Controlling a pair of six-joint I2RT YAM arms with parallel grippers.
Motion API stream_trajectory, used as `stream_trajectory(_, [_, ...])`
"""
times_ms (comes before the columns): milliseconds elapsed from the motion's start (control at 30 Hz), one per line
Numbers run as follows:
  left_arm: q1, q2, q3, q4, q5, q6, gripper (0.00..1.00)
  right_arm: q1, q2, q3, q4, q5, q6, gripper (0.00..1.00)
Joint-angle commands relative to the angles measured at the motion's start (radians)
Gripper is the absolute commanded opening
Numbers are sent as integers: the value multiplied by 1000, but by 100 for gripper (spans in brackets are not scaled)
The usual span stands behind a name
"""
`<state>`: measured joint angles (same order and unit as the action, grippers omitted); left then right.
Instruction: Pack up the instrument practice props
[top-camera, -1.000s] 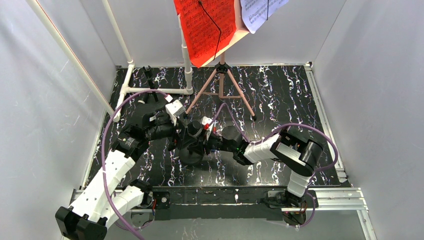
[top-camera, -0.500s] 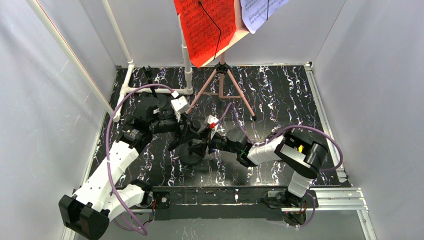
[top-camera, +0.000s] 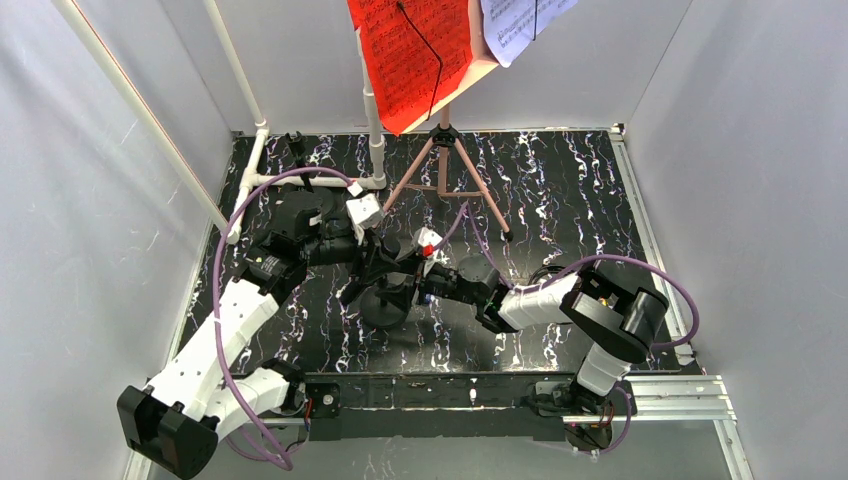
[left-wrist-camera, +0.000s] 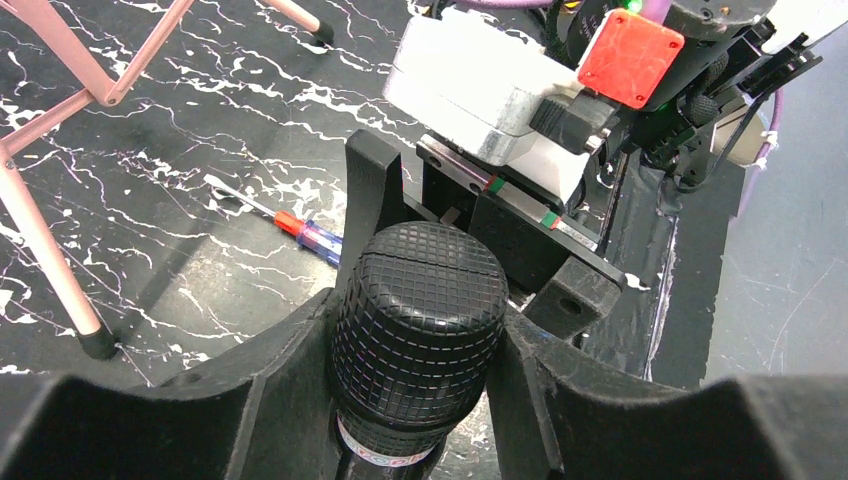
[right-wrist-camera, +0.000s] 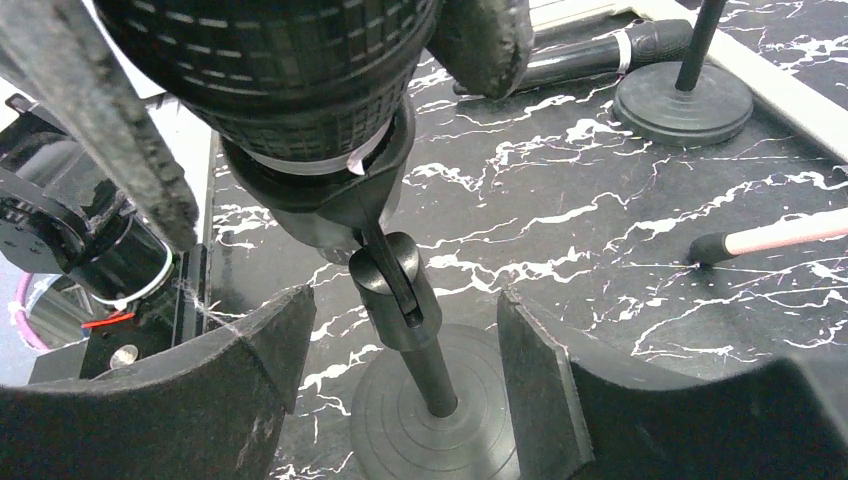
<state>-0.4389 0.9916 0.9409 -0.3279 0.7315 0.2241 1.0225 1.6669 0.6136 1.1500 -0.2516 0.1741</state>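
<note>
Across the whole floor of the cell lies the table (top-camera: 560, 190), a flat black slab veined with white like marble. At its back left corner stands the white pipe frame (top-camera: 310, 181), made of smooth round plastic tubes.

Behind the middle rises the pink rack (top-camera: 470, 78). Its thin tubular tripod legs (left-wrist-camera: 45, 250) end in black rubber feet on the table. The rack holds a red sheet (top-camera: 410, 50) and a white sheet (top-camera: 520, 25), both printed with staves.

In the middle of the table, between the two arms, stands the near microphone (left-wrist-camera: 418, 320). Its head is a squat black cylinder with a grid-textured skin. The left hand (left-wrist-camera: 420, 310) is clamped on that head, with one matte black finger pressed to each side.

Below the head, a jointed clip and a thin post run down to a round base (right-wrist-camera: 400, 430), a flat black disc moulded with concentric rings. The right hand (right-wrist-camera: 405, 300) is spread wide, its curved fingers on either side of the clip and not touching it.

The far microphone (right-wrist-camera: 600, 55) lies level at the back left, beside its own disc base (right-wrist-camera: 685, 100).

A small screwdriver (left-wrist-camera: 300, 228) with a red and blue handle lies on the table near a tripod foot.
</note>
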Motion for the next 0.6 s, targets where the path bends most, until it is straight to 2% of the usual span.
stream_trajectory(0, [-3, -41, -12, 6, -9, -14, 18, 1, -24, 55, -2, 21, -61, 74])
stream_trajectory(267, [-3, -67, -44, 61, 11, -72, 10, 1, -13, 81, -1, 49, -94, 66])
stream_trajectory(367, [-4, -78, -64, 97, 12, -96, 8, 1, -2, 97, -8, 46, -106, 60])
stream_trajectory(467, [-4, -72, -65, 100, 19, -98, 10, 2, 21, 109, -12, 32, -111, 42])
stream_trajectory(567, [-4, -70, -64, 86, 14, -89, 26, 1, 34, 107, -13, 21, -112, 24])
